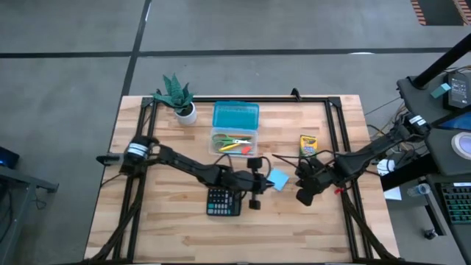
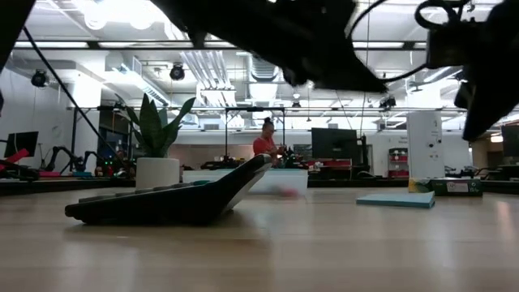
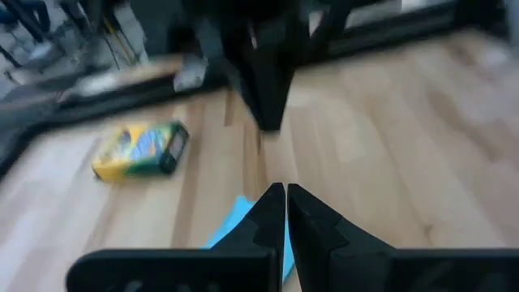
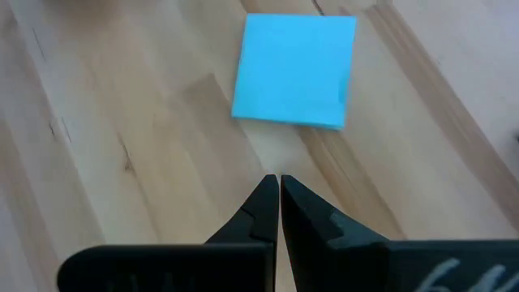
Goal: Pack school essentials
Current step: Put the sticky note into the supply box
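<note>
The light-blue note pad (image 1: 278,179) (image 4: 296,69) lies flat on the wooden table near its middle. My left gripper (image 1: 265,179) (image 3: 284,191) is shut and hovers well above the pad's left edge (image 3: 235,221), holding nothing. My right gripper (image 1: 300,193) (image 4: 278,180) is also shut and empty; it points down at the bare wood right of the pad. The yellow crayon box (image 1: 308,144) (image 3: 142,150) lies flat beyond the pad. An open blue case (image 1: 235,116) has a tray (image 1: 235,142) holding green-handled scissors and pencils.
A black calculator (image 1: 223,201) (image 2: 162,203) lies near the front, under the left arm. A potted plant (image 1: 176,97) stands at the far left corner. A black frame (image 1: 335,125) borders the tabletop. People and equipment show in the room behind.
</note>
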`<state>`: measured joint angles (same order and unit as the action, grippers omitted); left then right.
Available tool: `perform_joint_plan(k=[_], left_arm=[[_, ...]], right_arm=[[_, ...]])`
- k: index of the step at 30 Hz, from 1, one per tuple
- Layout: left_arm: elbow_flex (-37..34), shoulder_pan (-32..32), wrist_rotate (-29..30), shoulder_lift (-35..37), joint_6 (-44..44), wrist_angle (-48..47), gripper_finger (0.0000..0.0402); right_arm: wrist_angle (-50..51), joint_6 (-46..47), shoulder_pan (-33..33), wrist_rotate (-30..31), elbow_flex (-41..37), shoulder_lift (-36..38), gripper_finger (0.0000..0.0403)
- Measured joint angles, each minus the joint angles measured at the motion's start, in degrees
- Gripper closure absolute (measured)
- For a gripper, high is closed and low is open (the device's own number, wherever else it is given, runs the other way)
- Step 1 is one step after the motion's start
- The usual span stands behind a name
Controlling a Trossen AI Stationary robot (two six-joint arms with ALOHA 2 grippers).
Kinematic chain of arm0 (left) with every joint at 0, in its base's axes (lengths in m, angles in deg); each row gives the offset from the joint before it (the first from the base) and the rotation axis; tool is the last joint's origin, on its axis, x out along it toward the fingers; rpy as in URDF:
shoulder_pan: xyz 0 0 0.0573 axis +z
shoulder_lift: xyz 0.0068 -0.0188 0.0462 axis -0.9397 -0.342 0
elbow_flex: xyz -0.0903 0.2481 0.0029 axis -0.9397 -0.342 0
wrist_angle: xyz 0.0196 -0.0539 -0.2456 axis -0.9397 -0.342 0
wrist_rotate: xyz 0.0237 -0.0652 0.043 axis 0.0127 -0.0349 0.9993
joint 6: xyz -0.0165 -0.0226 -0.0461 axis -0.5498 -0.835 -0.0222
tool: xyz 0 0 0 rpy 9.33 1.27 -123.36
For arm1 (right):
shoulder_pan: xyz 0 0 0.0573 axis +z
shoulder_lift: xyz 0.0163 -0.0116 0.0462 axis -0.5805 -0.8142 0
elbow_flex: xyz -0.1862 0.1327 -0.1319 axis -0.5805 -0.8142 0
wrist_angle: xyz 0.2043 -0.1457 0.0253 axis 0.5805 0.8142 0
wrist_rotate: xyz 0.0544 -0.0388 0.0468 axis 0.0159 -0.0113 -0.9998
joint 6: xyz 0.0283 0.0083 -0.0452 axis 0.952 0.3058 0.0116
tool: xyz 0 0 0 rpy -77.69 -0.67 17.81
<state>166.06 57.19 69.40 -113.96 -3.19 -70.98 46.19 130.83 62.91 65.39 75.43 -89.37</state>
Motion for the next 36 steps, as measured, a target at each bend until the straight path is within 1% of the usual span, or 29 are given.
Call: perform_joint_plan(k=[5,9,13,18,24,27,30,32,36], left_arm=[[4.12,0.20,-0.68,-5.50,-0.01,-0.82,0.0402],[6.08,0.72,-0.95,-8.23,-0.06,-0.62,0.0402],[7.48,1.72,-0.94,-10.59,-2.20,0.06,0.0402],[8.89,2.06,-1.22,-13.26,-3.01,-0.18,0.0402],[9.07,2.33,-1.29,-13.75,-3.03,0.42,0.0401],[9.04,2.44,-2.05,-14.58,-3.03,2.74,0.0401],[9.42,2.45,-4.10,-16.12,-3.05,4.99,0.0401],[9.62,2.41,-4.24,-16.73,-3.05,4.55,0.0401],[9.12,2.37,-2.69,-16.73,-3.13,1.98,0.0401]], right_arm=[[1.21,0.73,0.09,0.10,-3.09,3.66,0.0394],[-0.44,1.14,0.08,1.02,-6.88,7.65,0.0394],[-3.89,2.47,-0.16,2.08,-11.49,11.97,0.0394],[-5.88,7.27,-0.35,6.05,-15.28,15.89,0.0394],[-6.20,14.73,-0.33,5.99,-18.32,18.52,0.0390],[-6.22,18.02,-0.36,6.04,-19.95,18.99,0.0370],[-7.69,20.40,-0.57,6.38,-21.65,18.94,0.0334],[-10.82,21.11,-0.59,7.38,-23.09,18.89,0.0307],[-21.30,21.13,-1.00,7.48,-25.80,18.76,0.0251]])
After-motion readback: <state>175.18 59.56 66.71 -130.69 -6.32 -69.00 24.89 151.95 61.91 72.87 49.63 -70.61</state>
